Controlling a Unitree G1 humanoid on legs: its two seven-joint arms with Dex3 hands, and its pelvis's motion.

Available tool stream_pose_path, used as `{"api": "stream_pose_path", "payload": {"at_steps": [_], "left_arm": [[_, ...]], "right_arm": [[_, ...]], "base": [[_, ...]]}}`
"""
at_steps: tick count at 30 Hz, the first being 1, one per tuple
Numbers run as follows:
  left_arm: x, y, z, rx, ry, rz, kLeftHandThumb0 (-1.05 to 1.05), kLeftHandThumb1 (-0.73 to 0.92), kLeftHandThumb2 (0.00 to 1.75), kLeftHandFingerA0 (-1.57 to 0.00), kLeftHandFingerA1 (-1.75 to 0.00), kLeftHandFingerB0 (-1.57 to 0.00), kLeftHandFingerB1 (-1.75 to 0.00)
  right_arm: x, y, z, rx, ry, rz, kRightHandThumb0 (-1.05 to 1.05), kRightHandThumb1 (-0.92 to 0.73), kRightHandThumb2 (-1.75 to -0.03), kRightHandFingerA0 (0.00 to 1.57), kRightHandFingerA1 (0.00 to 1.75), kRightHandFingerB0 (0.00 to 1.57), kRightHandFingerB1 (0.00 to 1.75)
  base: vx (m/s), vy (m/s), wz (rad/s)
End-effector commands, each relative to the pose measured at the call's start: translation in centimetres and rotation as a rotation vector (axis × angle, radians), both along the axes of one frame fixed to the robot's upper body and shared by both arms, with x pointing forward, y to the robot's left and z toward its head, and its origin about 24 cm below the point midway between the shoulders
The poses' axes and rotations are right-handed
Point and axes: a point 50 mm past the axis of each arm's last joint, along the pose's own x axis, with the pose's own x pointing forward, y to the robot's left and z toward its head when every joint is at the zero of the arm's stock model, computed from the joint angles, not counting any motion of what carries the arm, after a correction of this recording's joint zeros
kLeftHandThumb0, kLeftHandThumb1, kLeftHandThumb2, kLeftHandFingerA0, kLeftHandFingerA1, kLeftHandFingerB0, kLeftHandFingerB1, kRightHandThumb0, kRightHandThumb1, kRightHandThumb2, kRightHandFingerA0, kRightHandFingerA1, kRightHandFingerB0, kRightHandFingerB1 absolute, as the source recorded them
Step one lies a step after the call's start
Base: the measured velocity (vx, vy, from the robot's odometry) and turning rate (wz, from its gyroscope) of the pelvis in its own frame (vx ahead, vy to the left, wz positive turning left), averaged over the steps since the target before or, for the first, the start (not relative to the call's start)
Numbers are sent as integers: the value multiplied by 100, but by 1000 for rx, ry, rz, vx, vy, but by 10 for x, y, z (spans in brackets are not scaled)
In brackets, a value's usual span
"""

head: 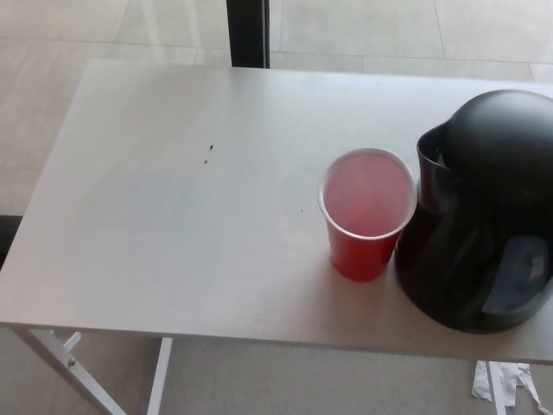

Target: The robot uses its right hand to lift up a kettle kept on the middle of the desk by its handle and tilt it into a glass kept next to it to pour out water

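The black kettle (484, 216) stands upright near the right edge of the white desk (173, 216), cut off by the picture's right side, its spout turned toward the red cup (366, 212) just beside it on the left. The cup stands upright, open at the top, and looks to touch the kettle's side. Neither robot hand shows in the head view, so how far their fingers are open cannot be told. A few small dark specks (207, 154) mark the bare desktop. Beyond the desk lies a pale tiled floor (363, 26) with a dark post (249, 33) behind, and a scrap of white paper (510, 382) lies below the desk's front right corner.
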Motion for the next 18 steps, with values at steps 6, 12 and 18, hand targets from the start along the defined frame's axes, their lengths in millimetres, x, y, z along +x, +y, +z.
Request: {"api": "stream_pose_path", "payload": {"at_steps": [6, 12, 18], "left_arm": [[7, 4, 8, 34, -6, -8, -105, 45, 135, -56, -63, -39, -90], [7, 3, 8, 25, -15, -7, -105, 57, 108, -53, -65, -41, -92], [9, 3, 10, 28, -15, -18, -105, 44, 133, -53, -63, -39, -90]], "right_arm": [[9, 20, 29, -98, -34, 5, -15, -44, -119, 120, 140, 104, 130], [12, 35, 45, -42, -26, 13, -15, -40, -125, 88, 175, 80, 153], [18, 49, 63, 26, -44, 25, -26, -41, -121, 119, 142, 102, 132]], "base": [[0, 0, 0], [0, 0, 0], [0, 0, 0]]}}
